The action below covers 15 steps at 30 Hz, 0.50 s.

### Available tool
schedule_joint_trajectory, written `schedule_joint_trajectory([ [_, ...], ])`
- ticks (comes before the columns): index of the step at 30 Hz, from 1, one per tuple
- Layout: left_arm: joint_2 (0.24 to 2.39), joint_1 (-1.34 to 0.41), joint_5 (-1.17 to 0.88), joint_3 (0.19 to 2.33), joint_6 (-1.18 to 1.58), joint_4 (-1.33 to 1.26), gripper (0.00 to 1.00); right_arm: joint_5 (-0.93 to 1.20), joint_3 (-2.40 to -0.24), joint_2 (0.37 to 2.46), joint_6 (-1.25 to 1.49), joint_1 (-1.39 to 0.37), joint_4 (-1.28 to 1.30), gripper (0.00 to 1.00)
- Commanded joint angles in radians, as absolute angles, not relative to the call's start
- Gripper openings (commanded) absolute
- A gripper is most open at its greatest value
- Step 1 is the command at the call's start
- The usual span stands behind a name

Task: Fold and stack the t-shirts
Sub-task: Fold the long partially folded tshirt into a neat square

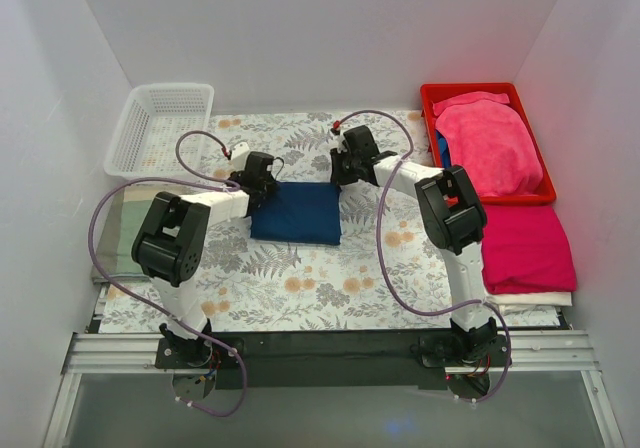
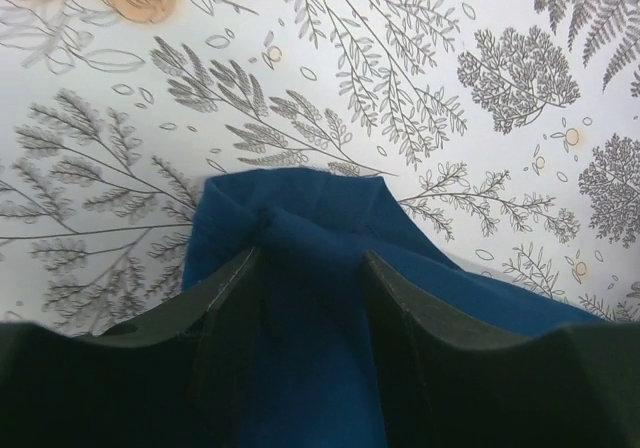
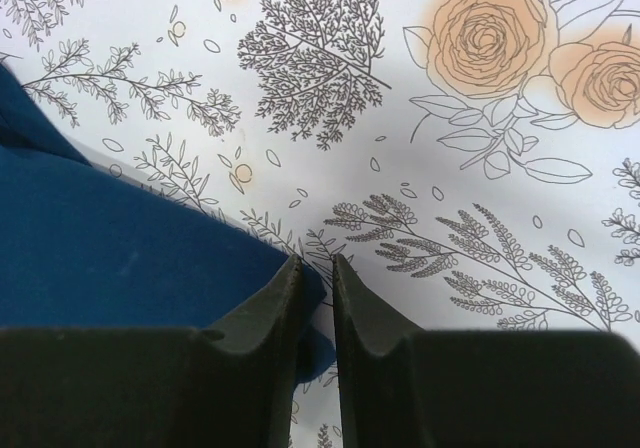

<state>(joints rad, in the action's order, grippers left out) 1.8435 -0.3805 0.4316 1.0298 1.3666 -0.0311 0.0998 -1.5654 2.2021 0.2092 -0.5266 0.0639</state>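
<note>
White walls close in a table spread with a floral tablecloth [image 1: 300, 278], printed with grey ferns and peach roses. The navy t-shirt [image 1: 296, 213] lies at its centre, already folded down to a compact, near-square packet of soft matte knit, with no print showing.

The left gripper [image 2: 310, 258] sits at the packet's left far corner. Its dark fingers stand apart, clamped on a thick bunch of cloth that puckers into a ridge between them. The right gripper [image 3: 315, 263] is at the right far corner with its fingers drawn almost together. The thin cloth edge sits at the narrow slit between them, but whether it is truly pinched I cannot tell.

This looks like the last fold. A folded magenta t-shirt [image 1: 525, 248] waits at the right edge, near a red crate [image 1: 470, 90] heaped with pink t-shirts [image 1: 490, 143]. The next move is to open both grippers and leave the packet on the table.
</note>
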Motion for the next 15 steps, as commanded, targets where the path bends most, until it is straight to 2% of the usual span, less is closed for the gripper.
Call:
schedule_joint_trajectory([
  [1,1.746,-0.354,0.468,1.012,1.318,-0.11,0.43,0.075,-1.603,2.203,0.204,-0.517,0.092,0.24],
  [5,1.714,-0.344,0.453,1.132,1.253,-0.094,0.47,0.051,-1.638,2.158,0.206,-0.514,0.115,0.24],
  [9,1.678,-0.342,0.451,1.222,1.213,-0.032,0.53,0.014,-1.628,2.094,0.201,-0.514,0.152,0.29],
  [10,1.666,-0.341,0.443,1.224,1.213,-0.005,0.56,0.006,-1.614,2.076,0.202,-0.514,0.153,0.31],
  [15,1.58,-0.341,0.284,1.131,1.262,0.115,0.59,0.021,-1.507,1.945,0.206,-0.515,0.153,0.39],
])
